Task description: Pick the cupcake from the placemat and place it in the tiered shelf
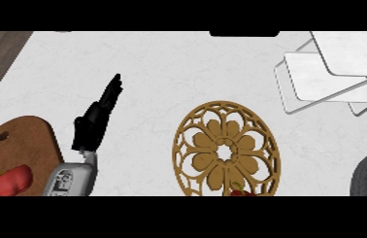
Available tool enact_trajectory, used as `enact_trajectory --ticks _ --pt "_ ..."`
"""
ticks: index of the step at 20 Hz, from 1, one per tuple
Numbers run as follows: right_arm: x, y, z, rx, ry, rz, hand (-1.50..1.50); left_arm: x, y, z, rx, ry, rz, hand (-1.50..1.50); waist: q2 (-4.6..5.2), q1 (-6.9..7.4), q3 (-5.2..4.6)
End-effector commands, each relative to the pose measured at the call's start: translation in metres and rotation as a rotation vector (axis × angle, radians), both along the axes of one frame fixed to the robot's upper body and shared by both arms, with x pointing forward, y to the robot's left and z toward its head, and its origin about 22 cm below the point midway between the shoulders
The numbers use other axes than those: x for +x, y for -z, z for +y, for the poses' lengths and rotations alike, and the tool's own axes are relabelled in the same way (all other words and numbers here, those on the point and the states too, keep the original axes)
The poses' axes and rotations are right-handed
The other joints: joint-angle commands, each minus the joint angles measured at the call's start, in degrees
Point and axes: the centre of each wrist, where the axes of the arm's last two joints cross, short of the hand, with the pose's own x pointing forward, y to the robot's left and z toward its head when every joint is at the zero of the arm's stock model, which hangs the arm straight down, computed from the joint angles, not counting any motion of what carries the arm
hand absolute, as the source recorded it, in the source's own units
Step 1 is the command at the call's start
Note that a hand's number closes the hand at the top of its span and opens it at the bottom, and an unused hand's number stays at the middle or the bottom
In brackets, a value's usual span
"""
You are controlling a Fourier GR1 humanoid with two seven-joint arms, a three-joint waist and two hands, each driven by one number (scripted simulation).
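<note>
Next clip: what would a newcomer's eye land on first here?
The ornate tan openwork placemat stands out first, low in the middle of the white counter. To its left, the left hand rests open with its black fingers straight, pointing up the view. The white tiered shelf sits at the upper right.

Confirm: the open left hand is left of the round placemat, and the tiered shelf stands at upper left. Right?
No: the head view shows the tiered shelf at upper right. The open left hand is left of the round placemat.
</note>
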Motion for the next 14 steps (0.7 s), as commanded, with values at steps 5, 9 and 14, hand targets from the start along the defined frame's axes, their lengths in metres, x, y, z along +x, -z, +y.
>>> enact_trajectory --ticks 5,9,14 --pt "0.031 0.014 -0.036 0.13 -0.072 -0.089 1.5 0.003 -0.005 0.007 -0.01 0.001 0.01 0.0 -0.04 -0.06 -0.04" --pt "0.03 0.027 -0.043 0.127 -0.081 -0.079 1.5 0.004 -0.004 -0.004 -0.007 0.002 -0.004 0.0 -0.12 -0.39 -0.05" --pt "0.03 0.034 -0.072 0.021 0.211 0.046 1.5 -0.003 0.002 0.015 0.006 -0.019 0.005 0.0 -0.01 -0.3 -0.14"
